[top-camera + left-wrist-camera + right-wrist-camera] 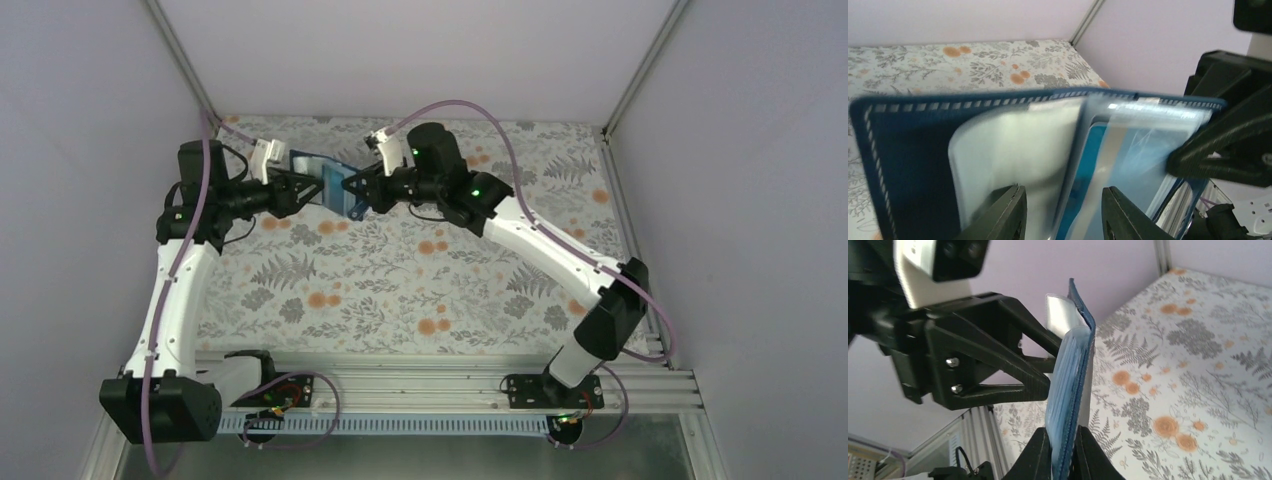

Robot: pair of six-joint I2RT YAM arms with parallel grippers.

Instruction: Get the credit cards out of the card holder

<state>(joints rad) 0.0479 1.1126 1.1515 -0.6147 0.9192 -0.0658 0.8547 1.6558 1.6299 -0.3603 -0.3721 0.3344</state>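
- The right gripper [1063, 440] is clenched on the lower edge of the card holder [1087, 325]. It pinches the cover and the inner leaves together and carries the whole thing.
- The left gripper [1062, 192] is released. Its fingers stand apart on either side of a clear sleeve [1008, 150], with a gap showing, and grasp nothing.
- The card holder hangs in the air between the two grippers, above the far left part of the flowered desk [400, 280]. It touches nothing else.
- It lies open like a book, with its inner face turned to the left gripper. In the right wrist view it stands on edge, its long axis running up and away from the clamping fingers.
- A strip of one blue credit card [1093, 160] shows inside a sleeve, between the left gripper and the right one. Other cards cannot be made out.
- The holder looks light, with soft covers that will flex under a one-sided pull. The sleeves look thin, limp and slick.
- The card is probably stiff, thin and smooth, so it may slip from a shallow pinch.
- The best hold is likely across the card's flat faces at the sleeve's mouth, drawing it straight out along the sleeve. Where that mouth lies cannot be told.
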